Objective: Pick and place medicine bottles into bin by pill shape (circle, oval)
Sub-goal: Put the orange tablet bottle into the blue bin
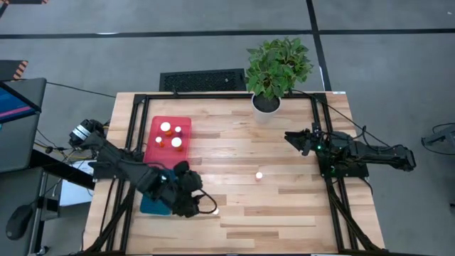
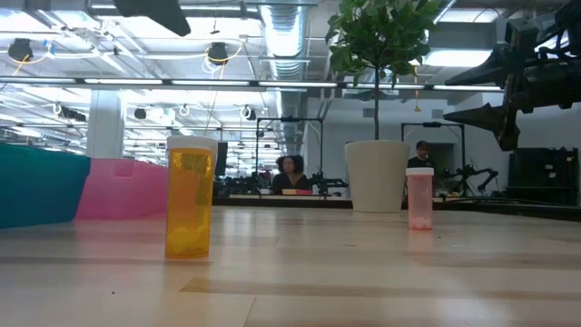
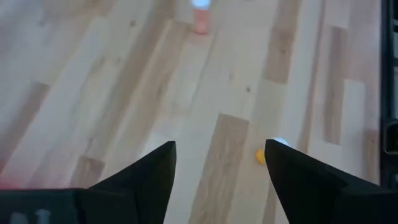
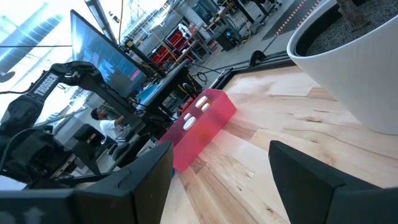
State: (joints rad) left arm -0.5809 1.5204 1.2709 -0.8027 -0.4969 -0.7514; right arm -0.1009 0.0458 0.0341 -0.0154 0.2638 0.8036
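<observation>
An orange-amber bottle with a white cap (image 2: 191, 198) stands upright on the wooden table near its front, right beside my left gripper (image 1: 206, 203). In the left wrist view only a bit of it (image 3: 261, 155) shows, just inside one finger. My left gripper (image 3: 221, 149) is open and empty, raised over the table. A second, pinkish bottle (image 1: 259, 175) stands alone mid-table; it also shows in the low view (image 2: 419, 198). Several white-capped bottles (image 1: 170, 135) stand in the red tray (image 1: 183, 122). My right gripper (image 1: 290, 137) is open and empty at the table's right, raised.
A teal tray (image 1: 151, 206) lies under my left arm at the front left, next to the red tray (image 2: 127, 189). A potted plant in a white pot (image 1: 267, 103) stands at the far edge. People sit in the room behind the table (image 2: 290, 173).
</observation>
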